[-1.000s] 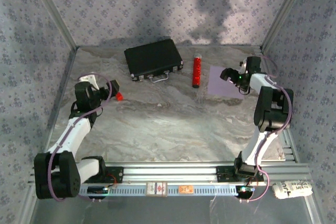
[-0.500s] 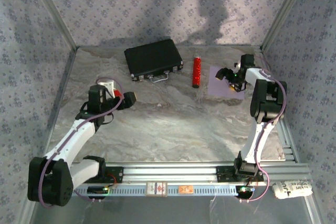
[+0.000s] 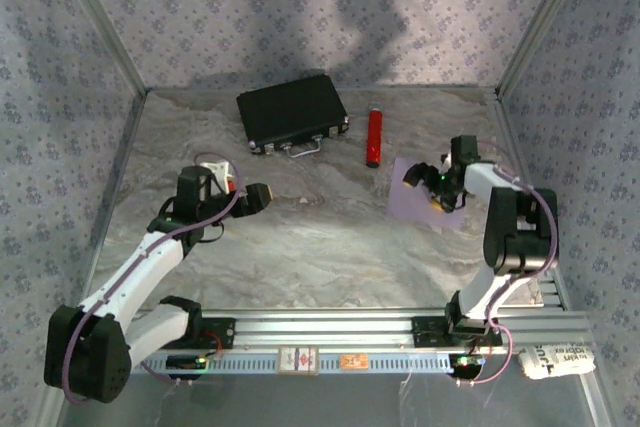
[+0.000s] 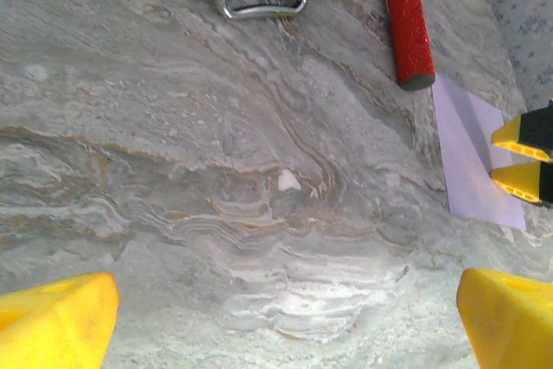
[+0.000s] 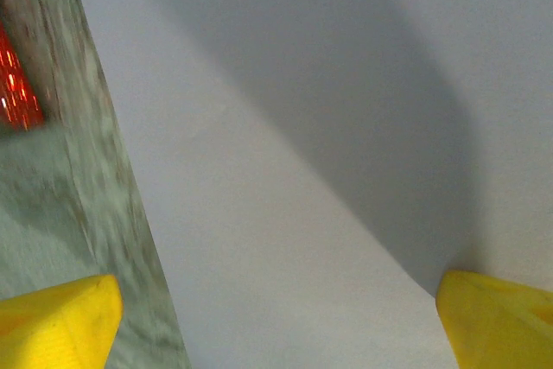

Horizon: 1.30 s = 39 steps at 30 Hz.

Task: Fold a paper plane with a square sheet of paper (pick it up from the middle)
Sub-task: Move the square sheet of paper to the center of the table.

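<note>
The bench [image 3: 320,237] has a grey marble pattern, and walls with a small flower print close it on three sides. A black case [image 3: 292,113] lies near the far edge, and a red cylinder [image 3: 374,137] lies beside it to the right, its length going from far to near.

The left pincer [image 3: 258,194] hangs over the left half of the bench. In the left wrist view, the left pincer [image 4: 278,313] is wide open and grips nothing.

The right pincer [image 3: 425,189] is low over the square sheet of paper [image 3: 405,199] and is also spread wide, holding nothing. In the right wrist view, one fingertip [image 5: 497,317] meets its own shadow on the sheet [image 5: 302,170], and the other is over the marble just beside the sheet's edge.

The sheet lies flat near the right edge of the bench, nearer than the cylinder. Its sides are a little skewed against the bench edges. One corner [image 4: 436,78] points at the cylinder's near end [image 4: 416,79]
</note>
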Tool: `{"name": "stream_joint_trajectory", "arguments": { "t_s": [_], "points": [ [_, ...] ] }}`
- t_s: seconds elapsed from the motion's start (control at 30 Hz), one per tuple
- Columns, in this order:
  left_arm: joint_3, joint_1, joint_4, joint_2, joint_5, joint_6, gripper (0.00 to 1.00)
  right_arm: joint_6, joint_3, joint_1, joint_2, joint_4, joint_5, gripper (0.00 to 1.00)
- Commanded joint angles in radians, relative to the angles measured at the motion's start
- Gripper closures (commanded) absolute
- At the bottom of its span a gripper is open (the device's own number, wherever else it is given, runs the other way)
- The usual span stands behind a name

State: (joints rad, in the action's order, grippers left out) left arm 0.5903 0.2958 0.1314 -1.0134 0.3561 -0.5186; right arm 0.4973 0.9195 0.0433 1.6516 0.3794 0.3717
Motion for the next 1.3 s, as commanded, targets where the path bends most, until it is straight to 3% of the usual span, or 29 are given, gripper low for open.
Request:
{"name": "stream_joint_trajectory", "arguments": {
  "t_s": [0.0, 0.2, 0.37, 0.6, 0.83, 1.03, 1.27],
  "points": [
    [-0.007, 0.011, 0.027, 0.001, 0.031, -0.017, 0.00, 0.094, -0.125, -0.067, -0.103, 0.013, -0.048, 0.03],
    [-0.015, 0.028, 0.021, 0.002, 0.050, -0.029, 0.00, 0.199, -0.270, -0.212, -0.323, -0.011, -0.061, 0.01],
    [-0.021, 0.046, 0.020, 0.001, 0.052, -0.016, 0.00, 0.141, -0.242, -0.197, -0.411, 0.053, -0.125, 0.01],
    [-0.021, 0.046, 0.046, 0.024, 0.042, 0.005, 0.00, -0.047, -0.103, -0.118, -0.264, 0.084, -0.069, 0.01],
    [-0.004, 0.046, 0.081, 0.024, 0.042, 0.018, 0.00, -0.104, -0.019, -0.108, -0.122, 0.122, -0.125, 0.01],
    [0.000, 0.046, 0.086, 0.027, 0.043, 0.025, 0.00, -0.092, -0.050, -0.130, -0.079, 0.135, -0.120, 0.01],
    [0.016, 0.047, 0.098, 0.022, 0.043, 0.023, 0.00, 0.001, -0.155, -0.227, -0.136, 0.081, -0.099, 0.01]
  ]
}}
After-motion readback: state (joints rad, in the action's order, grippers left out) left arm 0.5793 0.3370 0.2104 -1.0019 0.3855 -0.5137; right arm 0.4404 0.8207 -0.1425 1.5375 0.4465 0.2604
